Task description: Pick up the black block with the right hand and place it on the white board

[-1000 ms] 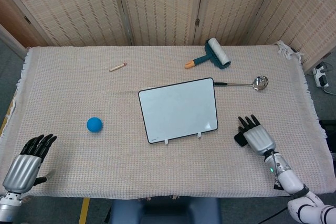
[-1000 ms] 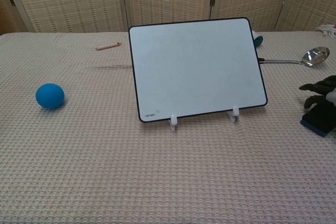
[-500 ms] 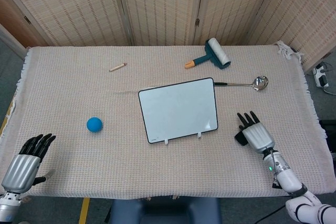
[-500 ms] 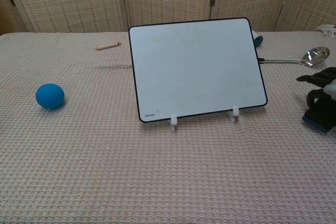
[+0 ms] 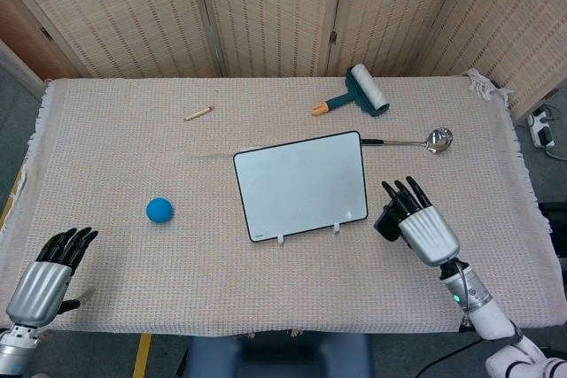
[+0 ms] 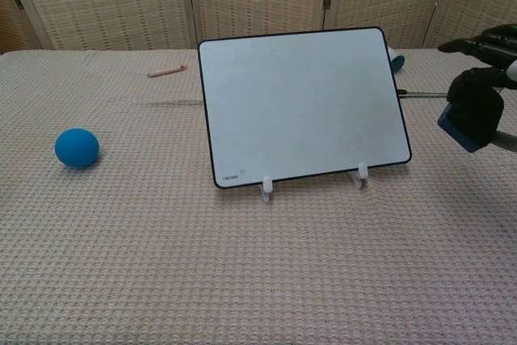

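My right hand (image 5: 423,227) holds the black block (image 5: 386,221) lifted off the table, just right of the white board (image 5: 301,185). In the chest view the black block (image 6: 472,113), with a blue underside, hangs under my right hand (image 6: 494,48) at the board's right edge, level with the middle of the white board (image 6: 303,103). The board leans tilted on two small white feet. My left hand (image 5: 46,276) hovers at the table's front left corner, fingers spread, holding nothing.
A blue ball (image 5: 159,210) lies left of the board. A metal spoon (image 5: 425,140) and a lint roller (image 5: 359,92) lie behind the board on the right. A small pencil-like stick (image 5: 198,113) sits at the back left.
My right hand has gripped the black block, lifted it off the table and carried it left toward the board. The left hand has barely moved.
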{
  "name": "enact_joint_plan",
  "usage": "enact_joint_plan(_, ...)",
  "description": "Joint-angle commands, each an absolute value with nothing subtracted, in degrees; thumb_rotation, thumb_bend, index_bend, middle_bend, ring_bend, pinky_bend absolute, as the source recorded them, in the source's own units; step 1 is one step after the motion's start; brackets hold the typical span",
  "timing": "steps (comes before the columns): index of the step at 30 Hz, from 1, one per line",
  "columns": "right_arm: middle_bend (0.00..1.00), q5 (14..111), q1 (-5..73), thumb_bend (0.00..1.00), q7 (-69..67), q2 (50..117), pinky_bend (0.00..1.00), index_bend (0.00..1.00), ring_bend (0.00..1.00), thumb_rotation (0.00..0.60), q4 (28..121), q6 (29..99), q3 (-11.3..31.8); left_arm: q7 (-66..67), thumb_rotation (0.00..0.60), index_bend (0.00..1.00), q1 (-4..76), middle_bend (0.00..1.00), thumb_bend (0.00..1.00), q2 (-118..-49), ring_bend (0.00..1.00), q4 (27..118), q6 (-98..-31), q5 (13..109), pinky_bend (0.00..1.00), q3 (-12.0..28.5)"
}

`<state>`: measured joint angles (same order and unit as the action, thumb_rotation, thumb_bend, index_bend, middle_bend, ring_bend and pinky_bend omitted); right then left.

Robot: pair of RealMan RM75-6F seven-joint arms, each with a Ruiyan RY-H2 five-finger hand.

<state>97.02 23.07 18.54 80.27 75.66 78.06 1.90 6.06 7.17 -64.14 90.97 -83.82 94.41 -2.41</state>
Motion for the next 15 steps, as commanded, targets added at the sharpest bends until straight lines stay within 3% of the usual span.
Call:
enact_joint_plan(1, 0.07, 98.0, 25.0, 0.38, 17.9, 85.0, 0.00, 0.59, 0.07, 0.600, 74.2, 78.6, 3.9, 5.8, 0.600, 0.02, 7.2, 0.11, 0.23, -64.0, 0.10, 91.0, -83.7, 94.2, 0.15, -2.4)
enact_joint_plan(15, 0.06, 92.8, 32.9, 0.38, 32.2, 100.6, 0.00, 0.59, 0.07, 0.600, 66.6, 73.3, 11.2, -0.9, 0.600, 0.02, 6.8, 0.11, 0.23, -61.6, 0.10, 90.7, -85.9, 95.6, 0.15, -2.7)
